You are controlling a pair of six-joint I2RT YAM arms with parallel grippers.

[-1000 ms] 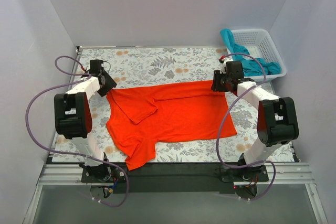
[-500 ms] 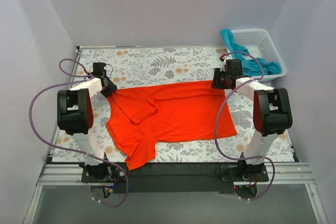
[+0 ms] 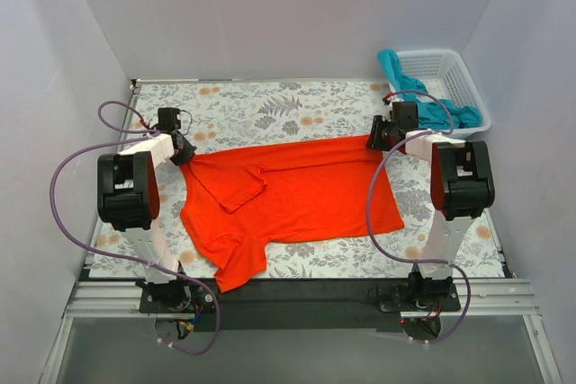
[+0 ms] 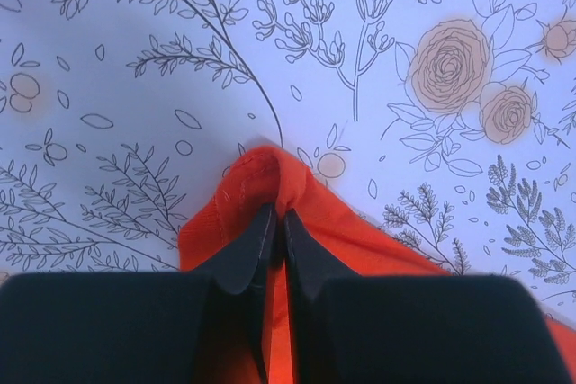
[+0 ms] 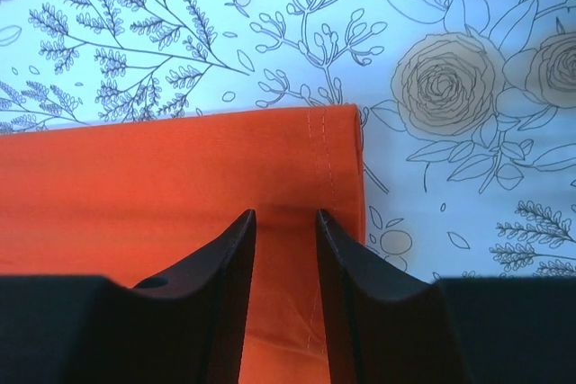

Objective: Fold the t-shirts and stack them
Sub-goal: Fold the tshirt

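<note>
Setting: plain grey walls (image 3: pixel 297 15) on three sides; table (image 3: pixel 270 105) covered in a white sheet printed with leaves and pale roses.

Item 1: orange-red t-shirt (image 3: pixel 306 195). It lay spread across the middle of the table, lengthwise from left to right. The hem end pointed toward the right arm and the shoulder end toward the left arm. One sleeve (image 3: pixel 229 188) was folded in over the body. The other sleeve reached toward the near edge of the table.

Item 2: teal t-shirt (image 3: pixel 432 105). It sat bunched in a white lattice basket (image 3: pixel 463 74) at the far right corner, partly draped over the basket's left rim.

Item 3: left gripper (image 3: pixel 184 152). It was at the far left corner of the orange-red t-shirt. In the left wrist view its fingers (image 4: pixel 247 254) were pressed together, clamped on a raised peak of the orange cloth.

Item 4: right gripper (image 3: pixel 378 139). It was at the far right corner of the same shirt. In the right wrist view its fingers (image 5: pixel 225 263) stood slightly apart. Flat orange cloth showed between them, just beside the stitched hem edge.

Item 5: purple cables (image 3: pixel 76 195) looped beside both arms.
</note>
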